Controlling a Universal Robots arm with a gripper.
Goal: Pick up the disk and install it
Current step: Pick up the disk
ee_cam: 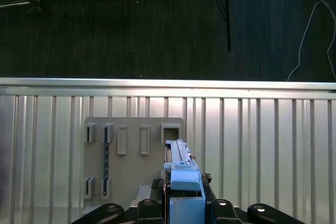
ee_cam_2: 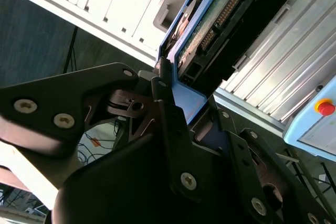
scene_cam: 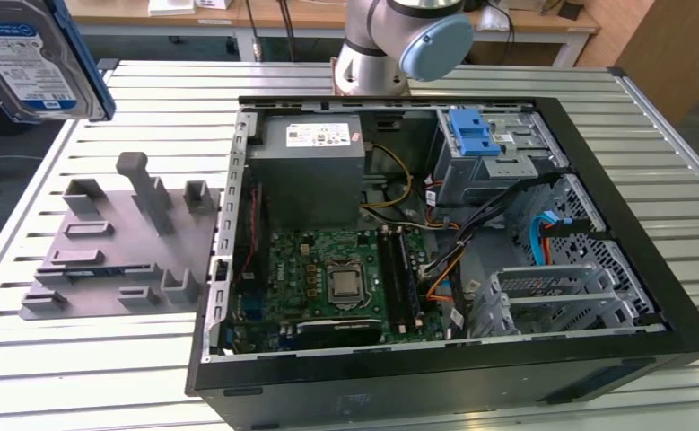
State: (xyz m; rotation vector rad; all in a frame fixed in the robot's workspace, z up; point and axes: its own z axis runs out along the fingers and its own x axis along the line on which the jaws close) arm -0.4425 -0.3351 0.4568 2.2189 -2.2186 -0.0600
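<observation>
Blue side rails are marking out the disk (scene_cam: pixel 32 58), which is hanging high off the worktop (scene_cam: pixel 86 359) at the exterior view's left, well apart from the open computer case (scene_cam: pixel 445 386). In the second wrist view the pincer (ee_cam_2: pixel 184 98) is clamping the disk's end between its fingers. The pick appears done, and the carry is the step in hand. Installing is calling for the rails to be lined up squarely with the grey drive bay (scene_cam: pixel 499 162). Its blue-and-white label is showing print too small to read.
</observation>
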